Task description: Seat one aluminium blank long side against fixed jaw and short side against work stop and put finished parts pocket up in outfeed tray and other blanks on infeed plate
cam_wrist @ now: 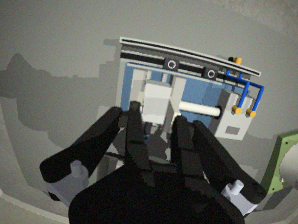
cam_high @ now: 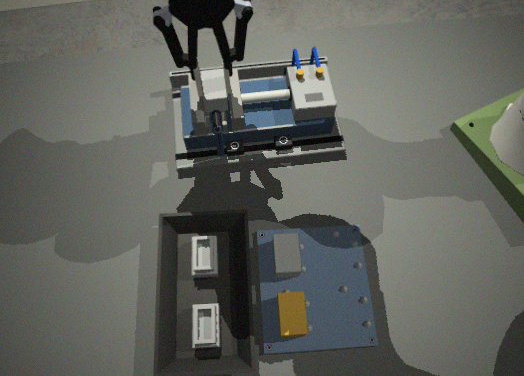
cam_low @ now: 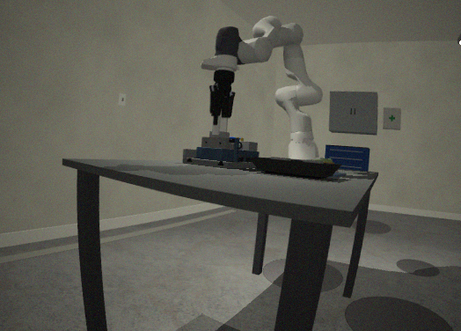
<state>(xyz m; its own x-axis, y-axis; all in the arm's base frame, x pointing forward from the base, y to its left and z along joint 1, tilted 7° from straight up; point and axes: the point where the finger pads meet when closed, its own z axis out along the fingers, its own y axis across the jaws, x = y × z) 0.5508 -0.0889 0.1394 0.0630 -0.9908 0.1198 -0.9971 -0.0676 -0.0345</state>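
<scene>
One hand (cam_high: 210, 68) clenched narrowly on aluminium blank (cam_high: 215, 89), over vise (cam_high: 260, 114) opening

You have the vise (cam_high: 260, 127) behind the outfeed tray (cam_high: 169, 292) and infeed plate (cam_high: 330, 302), which sit side by side, tray on the left in the top view. Two finished parts (cam_high: 205, 255) lie in the tray, two blanks (cam_high: 287, 253) on the plate.
</scene>
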